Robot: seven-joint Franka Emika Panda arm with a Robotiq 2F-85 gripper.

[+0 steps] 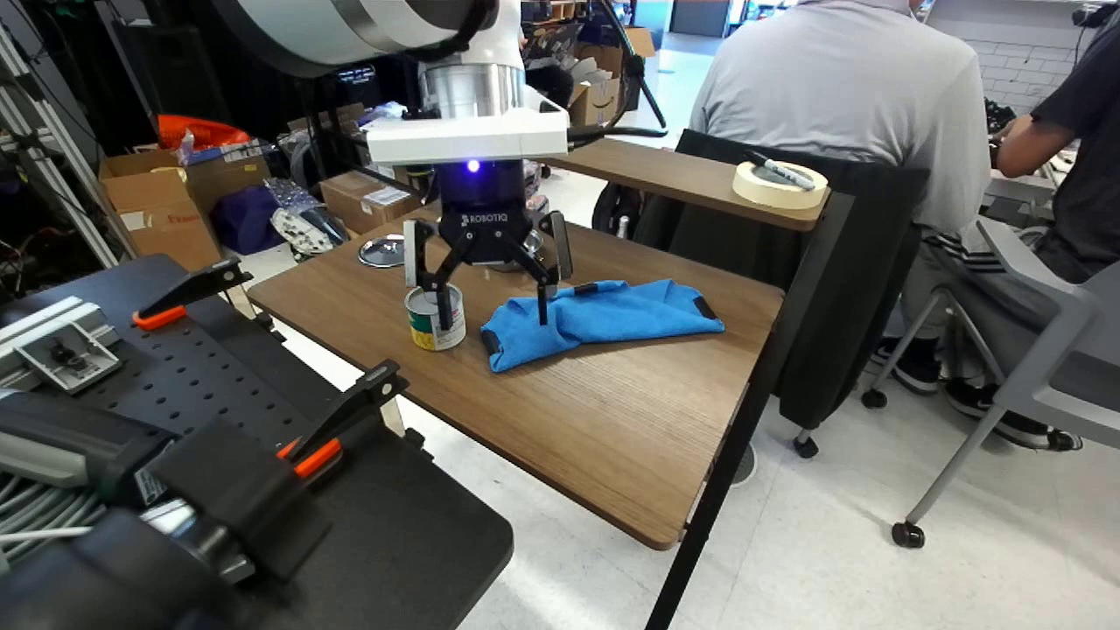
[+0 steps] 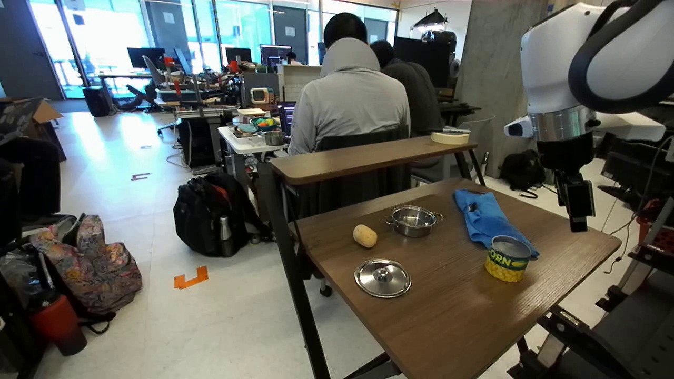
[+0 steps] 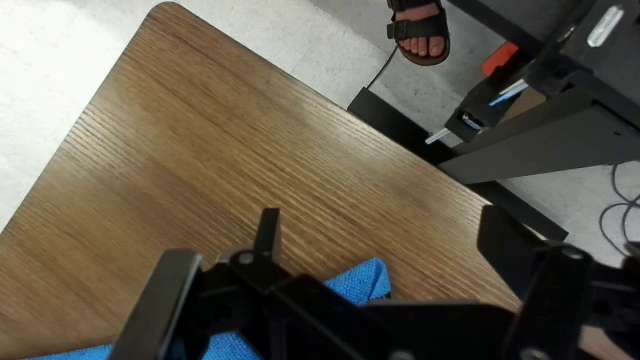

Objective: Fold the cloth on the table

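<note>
The bright blue cloth [image 1: 612, 317] lies as a long, rumpled, folded-looking strip on the brown wood-grain table [image 1: 612, 429]. It has dark patches at its ends and edge. It also shows on the table [image 2: 421, 321] in an exterior view as the cloth [image 2: 487, 216]. My gripper [image 1: 493, 317] is open and empty, pointing down, above the table near the cloth's can-side end. It also shows side-on as the gripper [image 2: 578, 210]. In the wrist view a cloth corner [image 3: 357, 284] shows below the open gripper [image 3: 381, 215]; the gripper's body hides most of the cloth.
A corn can [image 2: 508, 259] stands beside the cloth's end. A steel pot [image 2: 413, 222], a potato [image 2: 365, 236] and a metal lid [image 2: 383, 278] are on the table. A raised shelf [image 2: 363, 160] bears a tape roll [image 1: 779, 185]. A black cart [image 1: 394, 525] with clamps stands alongside.
</note>
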